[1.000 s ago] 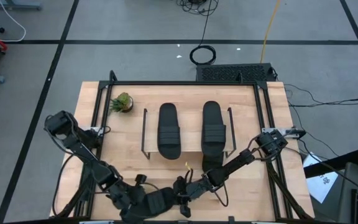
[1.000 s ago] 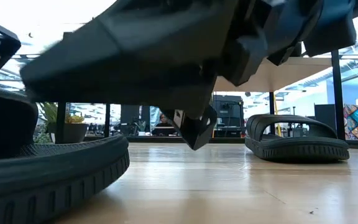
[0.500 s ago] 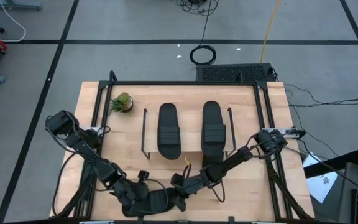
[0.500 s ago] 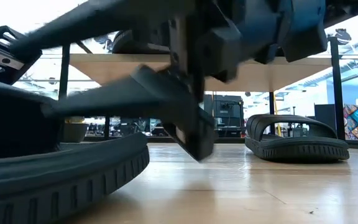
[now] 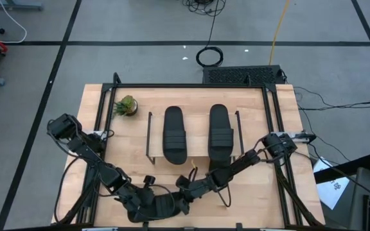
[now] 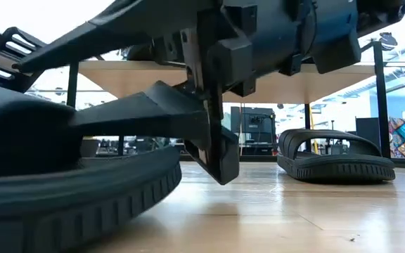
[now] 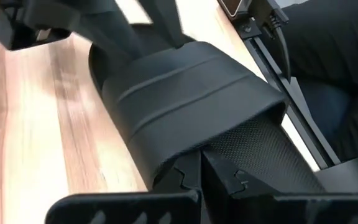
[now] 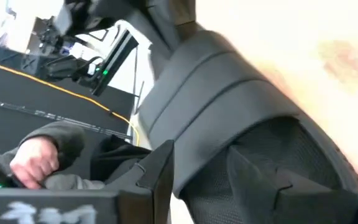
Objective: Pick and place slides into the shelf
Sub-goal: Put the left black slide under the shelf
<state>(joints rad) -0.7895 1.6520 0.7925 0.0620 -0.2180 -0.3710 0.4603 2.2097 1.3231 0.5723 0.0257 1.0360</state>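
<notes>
At the near edge of the wooden table [image 5: 262,192], both dark grippers meet on one black open-toe slide with a wide ribbed strap [image 5: 161,206]. The left gripper [image 5: 148,204] has its two fingers pressed together on the rim of this slide, just behind the strap; the left wrist view shows the fingertips [image 7: 199,171] meeting there with no gap. The right gripper [image 5: 184,192] stands at the opposite end of the same slide, and its fingers are parted about halfway. In the right wrist view one finger [image 8: 160,171] lies along the side of the strap and the other over the textured footbed; I cannot tell if they press on the slide or only stand around it. In the low view the slide rests with its ribbed sole on the table.

Beyond both grippers, towards the far side of the table, stands the small low shelf of light wooden boards with thin black wire side frames [image 5: 150,138]. Two matching black slides [image 5: 175,133] lie side by side on its top board, and a third [image 6: 336,156] lies on the table under this board. Further away, beside the shelf on the left arm's side, stands a small green plant in a pot [image 5: 126,106]. A person's hand [image 8: 37,158] shows beyond the table in the right wrist view.
</notes>
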